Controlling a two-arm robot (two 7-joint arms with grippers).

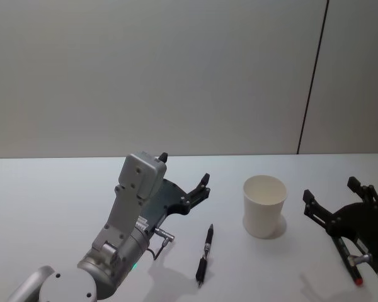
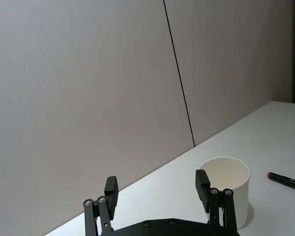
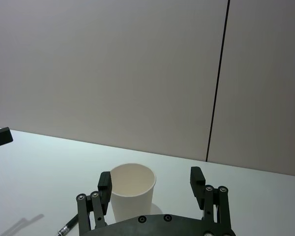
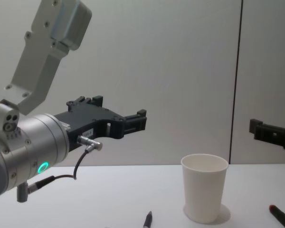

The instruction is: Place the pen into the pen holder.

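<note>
Lying on the worktop [image 1: 44, 207], the pen [image 1: 205, 253] is noted near the upright pen holder [image 1: 264, 204]. The left hand [image 1: 184, 167] and right hand [image 1: 331, 189] are held with fingers apart, seemingly touching neither.

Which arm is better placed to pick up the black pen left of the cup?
Left, probably: the left gripper, open, hangs near the pen on its side of the cup; the right gripper is beyond the cup.

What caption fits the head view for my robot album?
Open left tool and open right tool flank a white paper cup; a black pen lies beside it.
</note>
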